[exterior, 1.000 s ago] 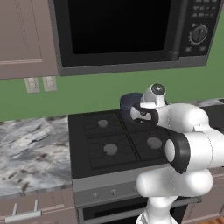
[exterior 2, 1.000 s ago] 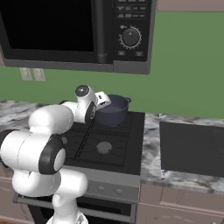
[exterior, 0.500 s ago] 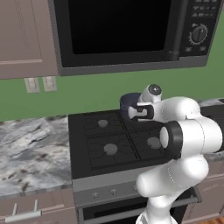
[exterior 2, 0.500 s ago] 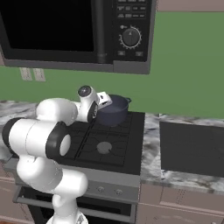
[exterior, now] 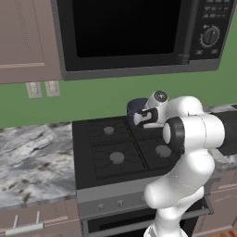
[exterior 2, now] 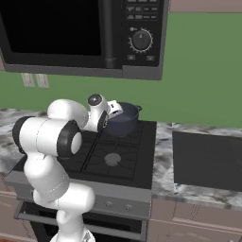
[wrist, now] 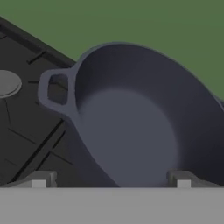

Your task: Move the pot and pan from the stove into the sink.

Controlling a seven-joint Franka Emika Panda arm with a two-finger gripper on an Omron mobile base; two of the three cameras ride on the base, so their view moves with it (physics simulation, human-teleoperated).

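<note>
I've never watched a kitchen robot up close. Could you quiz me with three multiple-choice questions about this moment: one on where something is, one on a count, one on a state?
1. Where does the pot stand?
A. on a back burner of the stove
B. in the sink
C. on the stone counter

2. How many loop handles of the pot show in the hand view?
A. none
B. one
C. three

3. How is the tool?
A. shut on the pot's rim
B. open, at the pot
C. shut on a knob

Answers: 1 A, it sits at the stove's rear by the green wall. 2 B, a single loop juts from its side. 3 B, the fingertips stand wide apart.
</note>
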